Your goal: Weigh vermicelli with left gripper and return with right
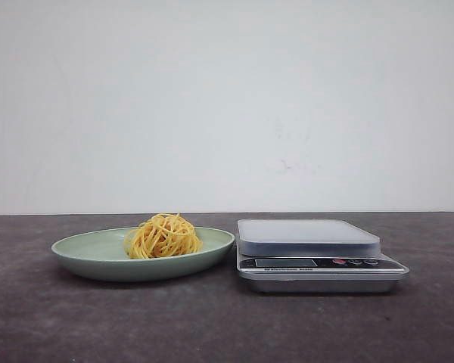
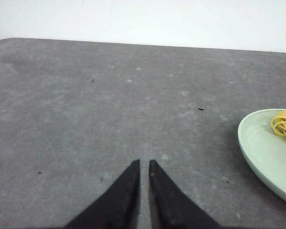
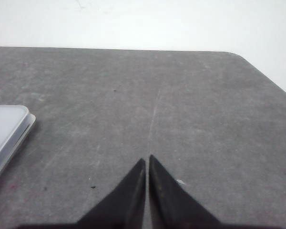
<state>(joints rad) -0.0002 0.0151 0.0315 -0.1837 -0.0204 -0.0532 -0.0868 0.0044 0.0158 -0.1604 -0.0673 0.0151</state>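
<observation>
**Noodles waiting on the plate**

We are holding the left gripper (image 2: 144, 164) closed and empty; the vermicelli (image 1: 164, 237) is sitting on the plate (image 1: 83, 249) to its right, nearer it than the closed right gripper (image 3: 147, 161) beyond the scale (image 1: 310, 240).

Lab-like test bench: bare white wall (image 1: 227, 98), grey tabletop (image 1: 212, 325)

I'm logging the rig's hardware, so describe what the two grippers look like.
Only the fingers show. The left gripper has two matte black fingers tapering to sharp points, with no markings or visible cables. The right gripper looks identical: two plain black pointed fingers. Neither arm appears in the front view.
</observation>
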